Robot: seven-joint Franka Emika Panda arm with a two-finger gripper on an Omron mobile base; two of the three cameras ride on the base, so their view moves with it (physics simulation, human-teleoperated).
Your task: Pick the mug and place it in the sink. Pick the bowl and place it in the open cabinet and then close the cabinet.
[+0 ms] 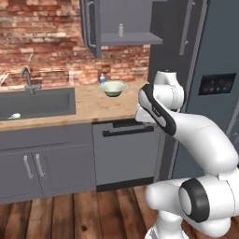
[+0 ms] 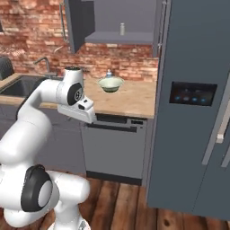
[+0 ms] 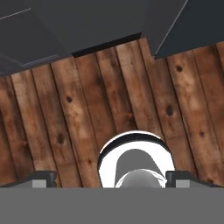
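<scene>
The gripper (image 3: 110,178) points down at the wooden floor (image 3: 87,113) with its finger tips (image 3: 43,178) spread wide and nothing between them. A small object lying in the sink (image 1: 37,103) near its front left corner is probably the mug (image 1: 15,115), though it is too small to confirm; on that reading, the step in hand is the bowl. The bowl (image 1: 113,88) stands upright on the wooden counter (image 1: 93,109), near the back, just beside a small blue bottle (image 1: 102,78) and below the cabinet (image 1: 123,23), whose door stands open. To perform the step well, raise the hand above counter height first, then descend over the bowl rim with the fingers kept apart, closing on the rim wall on the side away from the bottle so that the bottle is not disturbed. Lift clear before moving toward the cabinet shelf (image 2: 121,38), where a small grey container (image 2: 122,28) already occupies part of the surface. The left base view shows the sink basin and its faucet (image 1: 28,79); the right base view shows the refrigerator panel (image 2: 192,94) and the hand beside the dishwasher (image 2: 112,148). The hand view supplies the finger spacing.
</scene>
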